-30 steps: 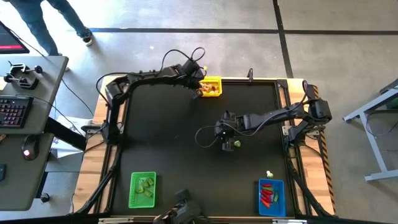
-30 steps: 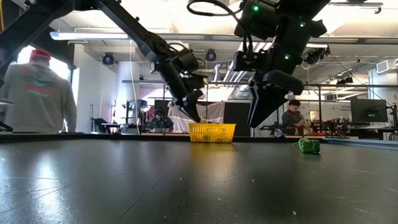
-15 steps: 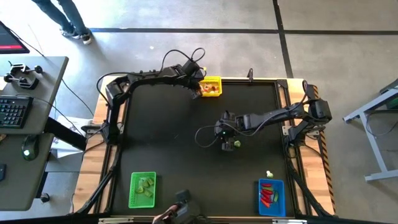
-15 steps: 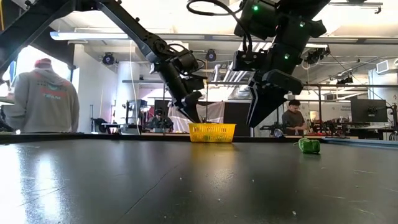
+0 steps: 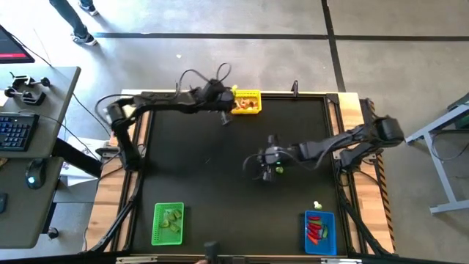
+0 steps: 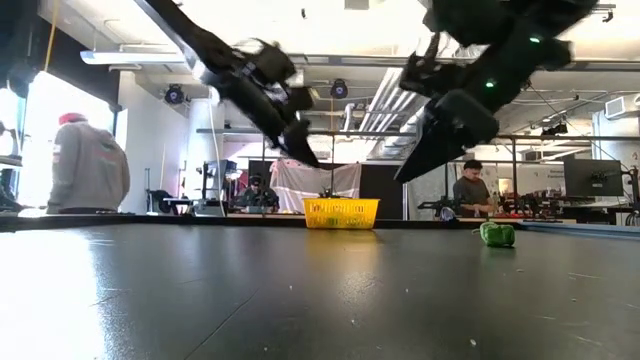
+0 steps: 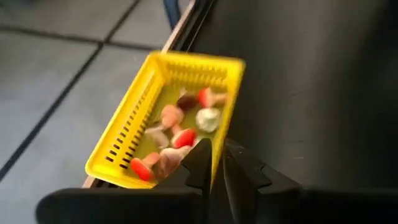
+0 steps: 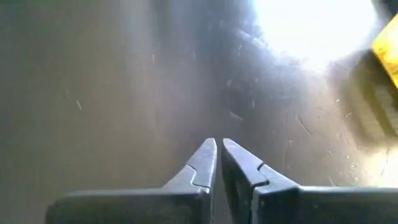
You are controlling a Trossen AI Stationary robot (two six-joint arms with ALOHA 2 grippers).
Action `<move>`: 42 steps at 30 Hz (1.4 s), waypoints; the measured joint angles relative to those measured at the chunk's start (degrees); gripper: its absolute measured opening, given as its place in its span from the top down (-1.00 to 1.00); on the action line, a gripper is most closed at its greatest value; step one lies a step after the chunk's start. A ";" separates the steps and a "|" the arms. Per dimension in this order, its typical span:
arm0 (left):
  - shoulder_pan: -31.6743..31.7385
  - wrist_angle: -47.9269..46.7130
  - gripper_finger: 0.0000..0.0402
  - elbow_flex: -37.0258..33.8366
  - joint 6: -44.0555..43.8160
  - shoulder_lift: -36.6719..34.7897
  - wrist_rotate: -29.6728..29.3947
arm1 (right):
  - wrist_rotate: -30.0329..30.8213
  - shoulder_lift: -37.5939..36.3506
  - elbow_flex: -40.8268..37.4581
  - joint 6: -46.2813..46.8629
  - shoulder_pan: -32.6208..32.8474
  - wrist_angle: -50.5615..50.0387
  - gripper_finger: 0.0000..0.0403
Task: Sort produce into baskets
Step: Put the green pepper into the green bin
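Left claw [image 7: 214, 163]: I see it pinched narrow, empty, above worktop [image 5: 220, 183], nine o'clock of yellow basket [image 5: 247, 103].
Right claw [image 8: 217, 160]: narrow, empty, mid-worktop.

Overhead looking straight down, table-level facing room, both showing yellow basket [image 5: 248, 102].

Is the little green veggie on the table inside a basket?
No, the green veggie lies on the bare black table, far from the yellow basket.
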 joint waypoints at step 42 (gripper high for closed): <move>-34.55 43.05 0.92 -46.02 -10.10 -30.41 -7.46 | 25.12 0.27 -14.64 51.68 24.74 -5.18 -0.12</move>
